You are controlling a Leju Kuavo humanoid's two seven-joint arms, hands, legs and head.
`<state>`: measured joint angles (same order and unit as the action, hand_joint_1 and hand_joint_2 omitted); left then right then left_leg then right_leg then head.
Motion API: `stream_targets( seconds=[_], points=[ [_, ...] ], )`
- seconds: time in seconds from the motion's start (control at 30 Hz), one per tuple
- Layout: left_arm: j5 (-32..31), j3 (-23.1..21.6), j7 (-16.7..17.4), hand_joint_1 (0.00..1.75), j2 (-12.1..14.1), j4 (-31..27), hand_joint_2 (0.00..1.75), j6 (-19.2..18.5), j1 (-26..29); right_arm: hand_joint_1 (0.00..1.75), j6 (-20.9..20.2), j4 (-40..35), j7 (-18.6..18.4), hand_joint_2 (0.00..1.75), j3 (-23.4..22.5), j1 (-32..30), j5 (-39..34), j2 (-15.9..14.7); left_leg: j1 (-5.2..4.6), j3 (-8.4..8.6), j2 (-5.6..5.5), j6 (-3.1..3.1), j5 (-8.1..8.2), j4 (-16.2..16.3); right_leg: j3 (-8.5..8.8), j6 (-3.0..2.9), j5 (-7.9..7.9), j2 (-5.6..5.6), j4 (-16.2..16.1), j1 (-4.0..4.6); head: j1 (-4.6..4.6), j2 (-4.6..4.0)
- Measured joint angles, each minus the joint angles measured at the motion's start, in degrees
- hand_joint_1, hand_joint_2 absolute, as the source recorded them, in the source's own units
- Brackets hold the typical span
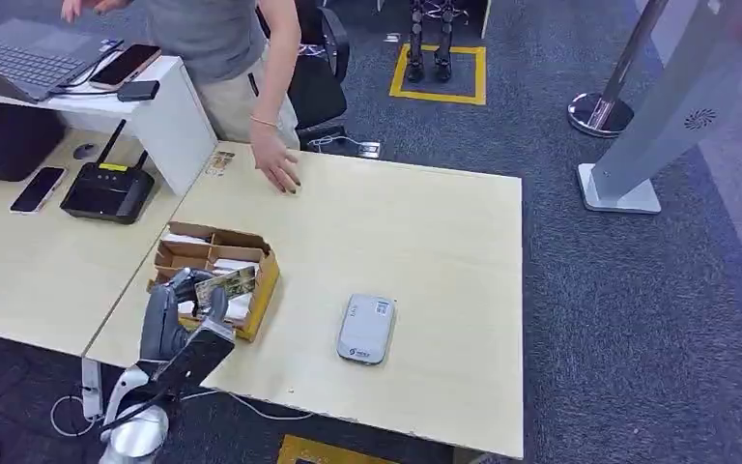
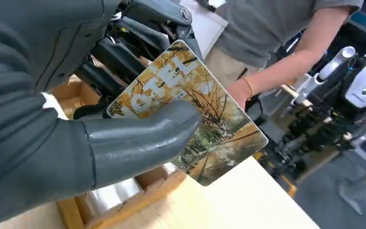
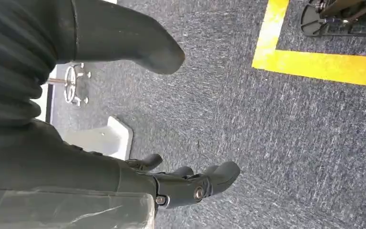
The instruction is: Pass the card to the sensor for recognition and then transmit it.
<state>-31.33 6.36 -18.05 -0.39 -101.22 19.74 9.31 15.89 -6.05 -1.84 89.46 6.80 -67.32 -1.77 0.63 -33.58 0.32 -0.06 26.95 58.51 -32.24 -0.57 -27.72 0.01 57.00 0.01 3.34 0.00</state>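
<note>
The card (image 2: 190, 114) is pinched between the thumb and darker fingers of the left hand (image 1: 182, 307), just above the cardboard box (image 1: 214, 275) at the table's (image 1: 425, 242) near left. The right hand (image 3: 190, 183) hangs over the carpet with nothing held, fingers loosely apart. With so little of the card clamped, it could be twisted loose or dropped on the way to the grey sensor (image 1: 366, 329). The card is stiff and glossy, printed with autumn trees and white lettering.

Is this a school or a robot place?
Probably a robot testing lab or office. A light wooden table stands on grey carpet with yellow floor markings, beside an open grey laptop and a black router.
</note>
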Motion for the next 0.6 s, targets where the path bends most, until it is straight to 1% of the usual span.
stream_targets(
  seconds=[0.13, 0.3, 0.33, 0.43, 0.6],
  points=[
    [-9.88, -2.62, 1.74, 1.75, 0.52, 1.85, 1.75, 4.84, -0.94, 0.0, -0.15, -0.04, 0.0, 1.75, 0.0, 0.17, 1.16, 0.04, 0.0, 0.0, 0.0, 0.0, 0.0, 0.01, 0.0, 0.0, 0.0, 0.0, 0.0, 0.0, 0.0, 0.0],
    [-18.45, -5.55, 3.74, 1.75, 1.33, 4.02, 1.75, 9.43, -1.71, 0.0, -0.57, -0.07, -0.48, 1.75, 0.0, 0.23, 2.34, 0.07, 0.0, 0.0, 0.0, 0.0, 0.0, 0.01, 0.0, 0.0, 0.0, 0.01, 0.0, -0.01, -0.02, 0.0],
    [-19.65, -5.98, 4.13, 1.75, 1.42, 4.37, 1.75, 9.98, -1.79, 0.0, -0.65, -0.07, -0.55, 1.75, 0.0, 0.25, 2.56, 0.07, -0.01, 0.0, 0.0, 0.0, 0.0, 0.01, 0.0, 0.0, 0.0, 0.01, 0.0, -0.01, 0.0, 0.0],
    [-26.56, -8.21, 5.88, 1.75, 2.03, 6.01, 1.75, 12.78, -2.31, 0.0, -0.81, -0.07, -0.77, 1.75, 0.0, 0.29, 3.58, 0.07, -0.01, 0.0, 0.0, 0.0, 0.0, 0.01, -0.01, 0.0, 0.0, 0.0, 0.0, -0.01, 0.0, 0.0],
    [-36.57, -11.63, 8.96, 1.75, 2.69, 8.66, 1.75, 15.91, -3.6, 0.0, -0.92, -0.15, -1.05, 1.75, 0.0, 0.67, 4.44, 0.13, -0.01, 0.0, 0.01, 0.0, 0.0, 0.01, 0.0, 0.0, 0.0, 0.01, 0.0, -0.01, -0.02, 0.0]
  ],
)
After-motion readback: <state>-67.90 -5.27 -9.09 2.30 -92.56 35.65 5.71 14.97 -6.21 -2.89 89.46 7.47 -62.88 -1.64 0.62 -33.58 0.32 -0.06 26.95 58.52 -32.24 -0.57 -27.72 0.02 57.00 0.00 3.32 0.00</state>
